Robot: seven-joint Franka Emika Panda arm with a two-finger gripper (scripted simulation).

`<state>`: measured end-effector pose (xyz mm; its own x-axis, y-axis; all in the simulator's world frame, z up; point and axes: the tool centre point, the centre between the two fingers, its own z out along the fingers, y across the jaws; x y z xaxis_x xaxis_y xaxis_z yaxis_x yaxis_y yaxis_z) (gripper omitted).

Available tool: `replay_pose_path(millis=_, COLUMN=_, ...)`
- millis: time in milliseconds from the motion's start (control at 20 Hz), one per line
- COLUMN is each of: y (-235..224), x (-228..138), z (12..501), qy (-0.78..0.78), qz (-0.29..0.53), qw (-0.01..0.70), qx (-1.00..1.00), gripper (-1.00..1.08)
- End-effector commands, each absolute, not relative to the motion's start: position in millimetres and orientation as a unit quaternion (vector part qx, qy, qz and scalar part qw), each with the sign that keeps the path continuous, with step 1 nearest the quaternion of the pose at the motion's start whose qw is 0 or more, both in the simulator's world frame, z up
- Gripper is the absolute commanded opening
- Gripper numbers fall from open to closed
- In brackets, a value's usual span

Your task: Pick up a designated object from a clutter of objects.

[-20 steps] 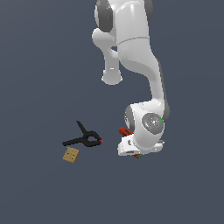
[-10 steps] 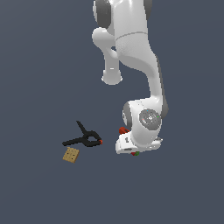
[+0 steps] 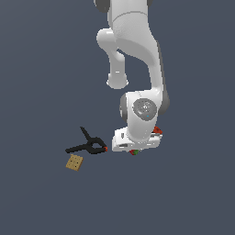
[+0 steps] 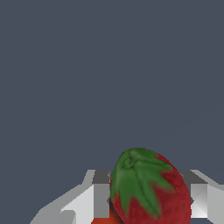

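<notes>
Red strawberry (image 4: 151,192) sits between the claw (image 4: 148,199) fingers (image 4: 101,197), which look closed against it

I work in a bare simulated scene, no real room: a flat, featureless slate-grey ground (image 3: 41,69) spreads all around my gripper (image 3: 136,148), everything smoothly rendered without walls or furniture.

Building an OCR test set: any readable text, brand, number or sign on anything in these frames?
None readable.
The red strawberry with green leafy top, black spring clamp with orange tips and tan square cracker carry no lettering.
The white arm shows no markings.
</notes>
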<state>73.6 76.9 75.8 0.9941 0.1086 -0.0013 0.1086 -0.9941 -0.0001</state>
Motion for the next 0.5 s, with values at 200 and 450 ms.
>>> replay_pose_path(millis=200, y=34, x=47, z=121, qy=-0.054, qz=0.000, qw=0.000, qx=-0.999, gripper=-1.00)
replay_pose_path(millis=450, y=-1, x=25, z=158, qy=-0.054, qz=0.000, qw=0.000, qx=-0.999, gripper=-1.00)
